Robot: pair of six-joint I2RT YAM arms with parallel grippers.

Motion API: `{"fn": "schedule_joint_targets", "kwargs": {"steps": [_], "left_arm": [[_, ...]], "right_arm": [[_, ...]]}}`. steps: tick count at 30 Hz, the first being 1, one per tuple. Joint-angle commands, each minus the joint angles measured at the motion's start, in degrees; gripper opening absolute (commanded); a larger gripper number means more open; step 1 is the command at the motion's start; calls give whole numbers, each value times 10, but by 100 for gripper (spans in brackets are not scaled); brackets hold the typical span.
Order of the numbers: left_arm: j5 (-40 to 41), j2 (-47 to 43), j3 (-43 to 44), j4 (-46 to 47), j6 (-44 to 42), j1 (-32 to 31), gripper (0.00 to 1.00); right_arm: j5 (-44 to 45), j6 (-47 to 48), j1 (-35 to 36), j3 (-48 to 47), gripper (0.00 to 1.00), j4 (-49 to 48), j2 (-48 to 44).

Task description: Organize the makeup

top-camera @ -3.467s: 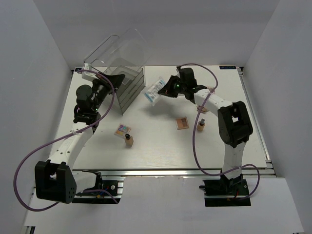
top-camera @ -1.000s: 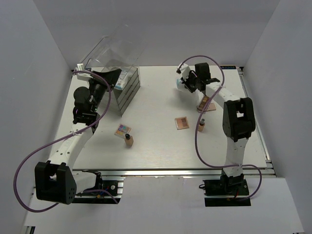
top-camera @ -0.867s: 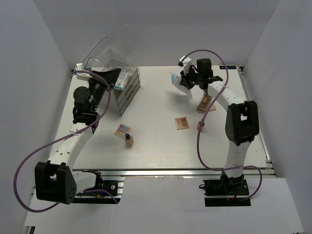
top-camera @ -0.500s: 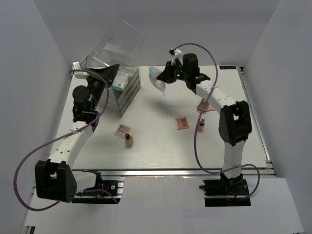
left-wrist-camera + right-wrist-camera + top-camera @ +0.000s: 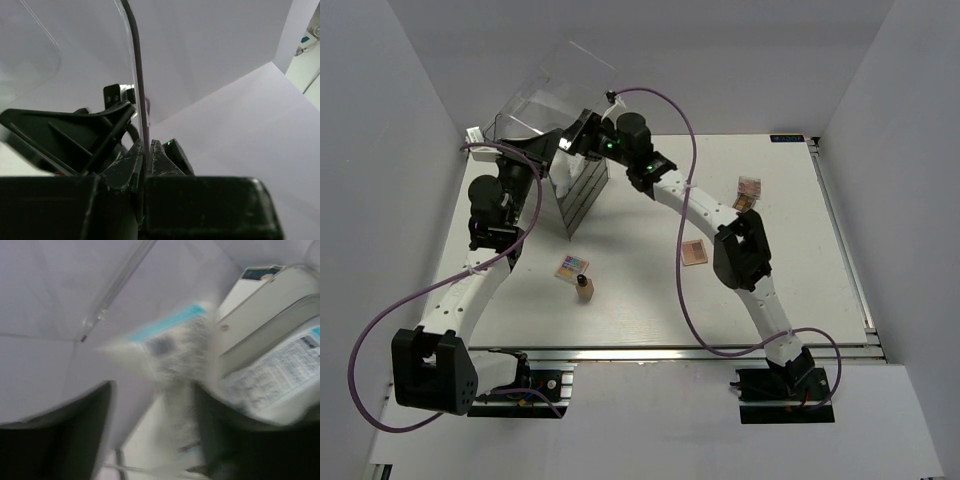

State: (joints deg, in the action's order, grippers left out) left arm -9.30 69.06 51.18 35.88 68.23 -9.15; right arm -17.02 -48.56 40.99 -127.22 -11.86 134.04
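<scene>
The left fingers (image 5: 131, 161) are closed on the thin edge of the clear lid (image 5: 134, 75) of the drawer box (image 5: 585, 197), and the lid stands raised above the box at the far left of the counter (image 5: 640, 310). The right arm reaches across the counter to the same box, with its wrist over the open top. In the right wrist view the right fingers (image 5: 75, 437) stand apart. A packet (image 5: 175, 352) with white content and a blue stripe is between them, very blurred, and a strip of bright background shows between it and one finger, so they do not clamp it. Just beside it a second packet (image 5: 282, 372) with printed text lies flat in the top of the box. In front of the box a colourful palette (image 5: 572, 266) lies on the counter, and a tan bottle (image 5: 584, 290) with a dark cap stands upright just beside it, on the side of the arm bases. A brown palette (image 5: 694, 252) lies near the middle, close to the elbow of the right arm. At the far right a third palette (image 5: 750, 186) and a fourth palette (image 5: 744, 204) lie close together; I cannot tell if they touch
</scene>
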Motion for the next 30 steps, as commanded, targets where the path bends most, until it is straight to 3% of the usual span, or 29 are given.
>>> {"fn": "schedule_joint_targets", "kwargs": {"steps": [1, 2, 9, 13, 15, 20, 23, 24, 25, 27, 30], "left_arm": [[-10, -28, 36, 74, 0, -4, 5], [-11, -27, 38, 71, -2, -4, 5], [-8, -31, 30, 74, -1, -4, 5], [-19, -38, 16, 48, -13, -4, 5], [-28, -43, 16, 0, -33, -4, 4], [-13, -62, 12, -167, -84, -4, 6], [11, -73, 22, -344, -115, -5, 38], [13, -74, 23, -372, -129, -5, 57], [23, -79, 25, -405, -136, -6, 66], [35, -82, 34, -482, -157, -6, 74], [64, -87, 46, -572, -178, -6, 75]], "right_arm": [[63, -32, 33, -42, 83, -59, 19], [63, -29, 33, -39, 89, -61, 22], [22, -39, -18, 94, 89, -107, -43], [-48, -3, -50, 191, 89, -122, -111], [-79, 26, -69, 230, 89, -96, -142], [-99, 174, -103, 431, 89, -99, -274], [-100, 224, -126, 493, 89, -91, -321], [-99, 234, -136, 505, 90, -84, -330], [-97, 245, -138, 516, 89, -81, -346], [-97, 281, -143, 539, 89, -65, -359], [-119, 332, -142, 533, 89, -17, -360]]}}
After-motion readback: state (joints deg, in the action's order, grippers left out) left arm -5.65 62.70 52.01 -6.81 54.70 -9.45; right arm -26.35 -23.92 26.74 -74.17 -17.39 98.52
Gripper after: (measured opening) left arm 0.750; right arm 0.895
